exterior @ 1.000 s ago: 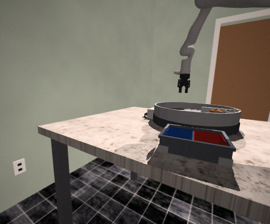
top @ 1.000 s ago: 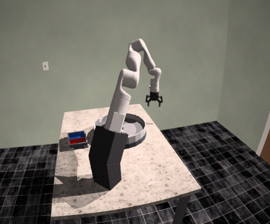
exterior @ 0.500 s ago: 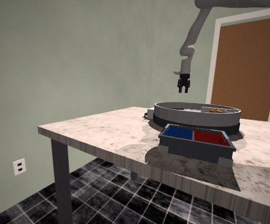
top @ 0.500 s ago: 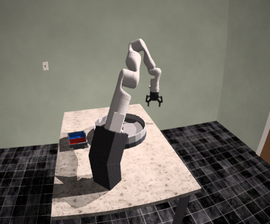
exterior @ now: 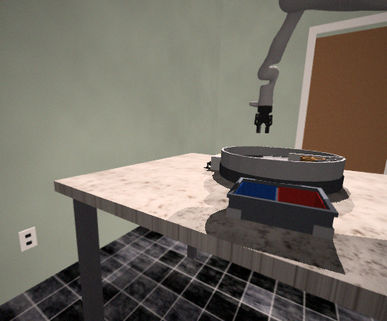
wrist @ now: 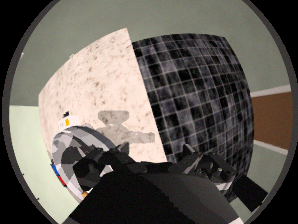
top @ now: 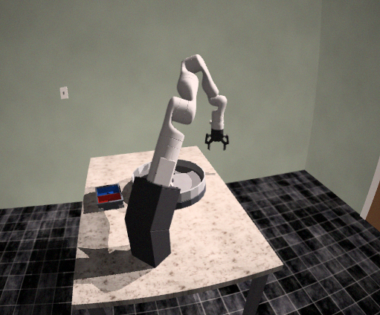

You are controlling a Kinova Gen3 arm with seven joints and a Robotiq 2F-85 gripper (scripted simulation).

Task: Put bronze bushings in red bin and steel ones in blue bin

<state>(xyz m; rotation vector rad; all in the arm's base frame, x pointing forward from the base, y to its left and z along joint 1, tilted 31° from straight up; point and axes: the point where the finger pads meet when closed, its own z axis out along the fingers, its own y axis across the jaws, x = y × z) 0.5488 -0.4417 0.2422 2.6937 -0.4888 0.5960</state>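
My gripper point(top: 217, 148) point(exterior: 263, 132) point(wrist: 156, 149) is open and empty, fingers pointing down, high above the far side of the turntable and the table edge. The turntable point(top: 198, 192) point(exterior: 282, 170) has a high grey wall that hides much of its inside. Bronze-coloured pieces point(exterior: 313, 158) show just over its rim in the exterior view; single bushings cannot be told apart, and no steel one is clear. The blue bin point(top: 103, 189) point(exterior: 257, 190) and the red bin point(top: 110, 197) point(exterior: 301, 197) share one dark tray; a small dark spot in the blue one is unclear.
The speckled table point(top: 218, 238) point(exterior: 142, 182) carries everything. The arm's dark pedestal point(top: 151, 219) stands in front of the turntable in the top view. The bin tray's dark wall point(exterior: 275, 216) stands close beside the turntable. A small white block point(exterior: 215, 163) sits against the turntable's outside.
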